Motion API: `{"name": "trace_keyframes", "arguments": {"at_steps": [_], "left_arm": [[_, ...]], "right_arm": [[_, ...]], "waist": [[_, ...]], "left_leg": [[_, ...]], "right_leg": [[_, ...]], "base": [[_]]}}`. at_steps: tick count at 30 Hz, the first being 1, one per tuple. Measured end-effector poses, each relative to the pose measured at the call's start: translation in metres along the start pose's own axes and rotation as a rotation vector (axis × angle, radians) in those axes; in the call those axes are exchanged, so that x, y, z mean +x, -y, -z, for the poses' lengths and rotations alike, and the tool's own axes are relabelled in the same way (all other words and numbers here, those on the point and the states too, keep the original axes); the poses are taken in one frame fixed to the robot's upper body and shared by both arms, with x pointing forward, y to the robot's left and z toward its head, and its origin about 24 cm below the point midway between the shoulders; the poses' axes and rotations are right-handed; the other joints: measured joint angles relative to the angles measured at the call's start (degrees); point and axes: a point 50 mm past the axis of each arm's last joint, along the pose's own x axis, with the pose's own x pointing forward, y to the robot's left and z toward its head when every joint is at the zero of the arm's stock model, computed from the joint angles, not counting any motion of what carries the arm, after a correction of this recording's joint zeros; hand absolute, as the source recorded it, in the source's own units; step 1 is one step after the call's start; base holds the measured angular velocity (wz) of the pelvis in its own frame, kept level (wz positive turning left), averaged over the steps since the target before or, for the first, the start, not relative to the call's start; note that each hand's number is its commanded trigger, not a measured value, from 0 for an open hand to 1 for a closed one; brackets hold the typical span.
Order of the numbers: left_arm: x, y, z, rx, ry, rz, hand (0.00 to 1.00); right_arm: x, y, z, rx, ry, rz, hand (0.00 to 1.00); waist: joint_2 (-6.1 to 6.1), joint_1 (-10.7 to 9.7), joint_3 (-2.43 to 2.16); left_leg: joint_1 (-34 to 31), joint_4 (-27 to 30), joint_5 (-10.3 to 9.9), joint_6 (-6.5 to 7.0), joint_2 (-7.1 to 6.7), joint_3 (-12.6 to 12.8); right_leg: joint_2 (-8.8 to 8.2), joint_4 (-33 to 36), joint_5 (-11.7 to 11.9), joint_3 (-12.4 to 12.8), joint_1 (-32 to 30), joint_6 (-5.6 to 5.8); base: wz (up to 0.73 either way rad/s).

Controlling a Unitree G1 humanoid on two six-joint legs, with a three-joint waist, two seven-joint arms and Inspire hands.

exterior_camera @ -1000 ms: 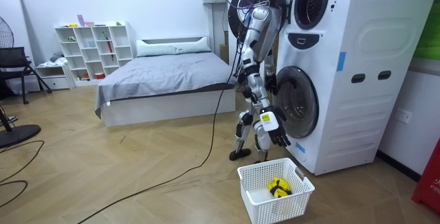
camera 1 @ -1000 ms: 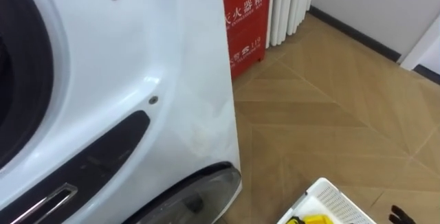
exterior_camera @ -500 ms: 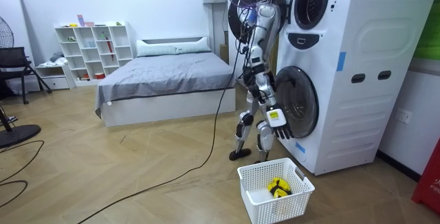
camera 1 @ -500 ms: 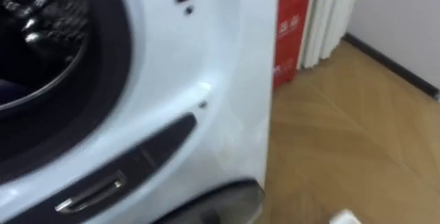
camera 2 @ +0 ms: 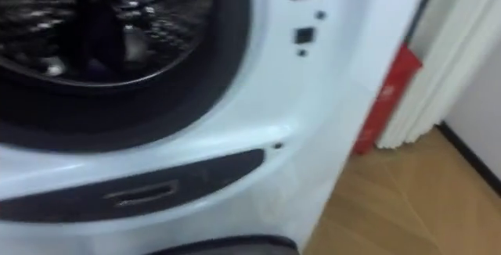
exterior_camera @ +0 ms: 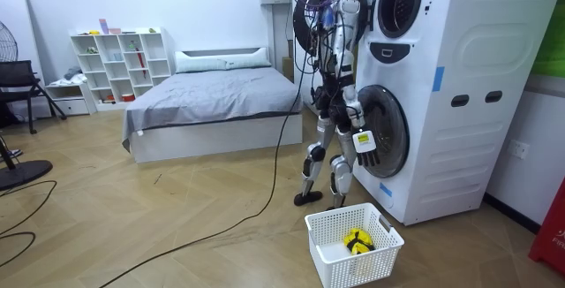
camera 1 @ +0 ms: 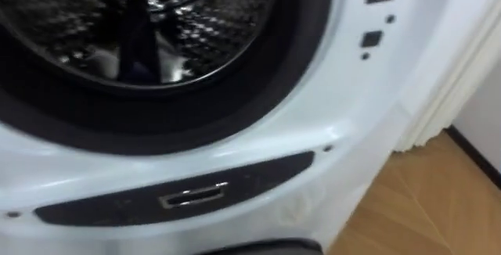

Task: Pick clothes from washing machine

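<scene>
I stand close in front of two stacked washing machines (exterior_camera: 441, 94). The upper machine's steel drum (camera 1: 196, 20) is open before my head, ringed by a dark seal. A dark upright shape (camera 1: 133, 36) stands inside the drum; I cannot tell whether it is cloth or my own arm. In the room view my left arm (exterior_camera: 346, 10) is hidden behind my body, beside the upper machine's swung-open round door (exterior_camera: 316, 10). My right hand (exterior_camera: 365, 143) hangs with relaxed fingers in front of the lower machine's door (exterior_camera: 384, 133), holding nothing.
A white laundry basket (exterior_camera: 384, 248) with a yellow item (exterior_camera: 356, 240) in it stands on the wooden floor by my feet. A red cabinet (camera 2: 385, 102) and white slats (camera 1: 450, 83) lie right of the machines. A bed (exterior_camera: 212, 102) is behind me.
The eye view has swung up and left, from the upper machine's front, the floor and basket to the upper drum. In the room view I straightened toward the machines and my right hand rose a little.
</scene>
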Motion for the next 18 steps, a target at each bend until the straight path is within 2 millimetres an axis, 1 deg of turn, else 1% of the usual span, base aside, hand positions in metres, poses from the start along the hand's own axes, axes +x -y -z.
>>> {"name": "trace_keyframes", "arguments": {"at_steps": [1,2,3,5,6,7,8,10,11,12,13,15,16,18], "left_arm": [[0.0,-0.001,0.002,-0.01,-0.009,-0.008,0.0],[-0.001,-0.002,0.005,-0.015,-0.017,-0.013,0.0],[-0.001,-0.004,0.008,-0.028,-0.028,-0.024,0.0],[-0.001,-0.006,0.009,-0.05,-0.031,-0.038,0.0],[-0.001,-0.008,0.01,-0.064,-0.038,-0.046,0.0],[-0.001,-0.008,0.012,-0.077,-0.044,-0.052,0.0],[-0.002,-0.009,0.013,-0.079,-0.047,-0.055,0.0],[-0.002,-0.011,0.015,-0.093,-0.054,-0.077,0.0],[-0.002,-0.011,0.015,-0.093,-0.054,-0.08,0.0],[-0.002,-0.011,0.014,-0.089,-0.051,-0.081,0.0],[-0.002,-0.011,0.015,-0.091,-0.053,-0.082,0.0],[-0.003,-0.011,0.017,-0.101,-0.06,-0.086,0.0],[-0.003,-0.012,0.019,-0.097,-0.063,-0.088,0.0],[-0.003,-0.013,0.019,-0.097,-0.062,-0.093,0.0]], "right_arm": [[0.0,0.0,0.001,0.002,-0.006,0.006,0.0],[0.001,0.0,0.001,0.003,-0.01,0.008,0.0],[0.001,0.0,0.001,0.009,-0.011,0.008,0.0],[0.001,-0.001,0.002,0.01,-0.017,0.006,0.0],[0.001,-0.001,0.002,0.008,-0.022,0.003,0.0],[0.001,-0.001,0.003,0.003,-0.027,0.005,0.0],[0.001,-0.001,0.004,-0.002,-0.03,0.004,0.0],[0.001,-0.003,0.005,-0.018,-0.038,-0.001,0.0],[0.001,-0.003,0.005,-0.02,-0.038,-0.001,0.0],[0.001,-0.003,0.004,-0.025,-0.039,-0.002,0.0],[0.001,-0.003,0.005,-0.03,-0.044,-0.003,0.0],[0.001,-0.003,0.005,-0.029,-0.05,-0.003,0.0],[0.002,-0.004,0.006,-0.026,-0.055,-0.004,0.0],[0.002,-0.005,0.007,-0.023,-0.061,-0.004,0.0]], "waist": [[-0.12,0.4,0.19],[-0.21,0.5,0.26],[-0.38,1.3,0.37],[-0.51,1.9,0.39],[-0.62,2.3,0.47],[-0.71,3.2,0.48],[-0.72,3.4,0.48],[-0.85,3.7,0.51],[-0.93,3.9,0.44],[-1.01,4.7,0.42],[-1.15,5.1,0.42],[-1.27,5.1,0.41],[-1.35,5.0,0.48],[-1.4,5.1,0.49]], "left_leg": [[0.1,0.0,0.0,0.01,-0.09,-0.4],[0.2,0.0,0.0,0.02,-0.11,-0.6],[0.4,-0.1,0.0,0.03,-0.1,-0.8],[0.8,-0.9,-0.1,0.21,-0.09,-1.9],[0.8,-1.1,-0.2,0.21,-0.06,-2.2],[1.2,-1.2,-0.2,0.2,-0.01,-2.2],[1.3,-1.2,-0.2,0.2,0.02,-2.3],[1.6,-1.1,-0.2,0.19,0.09,-3.7],[1.7,-1.1,-0.2,0.18,0.1,-3.8],[1.7,-1.1,-0.2,0.17,0.12,-3.9],[1.7,-1.2,-0.2,0.17,0.13,-4.0],[1.8,-1.1,-0.2,0.18,0.11,-4.8],[2.1,-1.1,-0.2,0.19,0.09,-5.2],[2.7,-1.1,-0.2,0.19,0.13,-5.3]], "right_leg": [[-0.21,0.0,-0.1,-0.4,0.2,0.1],[-0.24,0.0,-0.1,-0.5,0.3,0.14],[-0.21,0.0,-0.1,-0.5,0.6,0.19],[-0.13,-0.1,-0.2,-0.7,0.8,0.21],[-0.1,0.0,-0.2,-0.9,1.0,0.13],[0.0,0.0,-0.2,-1.0,1.3,0.03],[-0.02,0.0,-0.2,-1.2,1.5,-0.02],[-0.18,0.0,-0.4,-1.7,2.2,-0.12],[-0.17,0.0,-0.5,-1.7,2.2,-0.11],[-0.15,0.0,-0.5,-1.9,2.2,-0.11],[-0.24,0.0,-0.5,-2.2,2.3,-0.11],[-0.38,0.0,-0.7,-2.7,2.7,-0.08],[-0.45,-0.1,-0.8,-3.1,3.0,-0.07],[-0.43,0.0,-1.0,-3.4,3.6,-0.03]], "base": [[0.16],[0.1],[0.06],[0.12],[0.1],[0.05],[0.06],[0.22],[0.15],[0.05],[0.05],[0.15],[0.16],[0.06]]}}
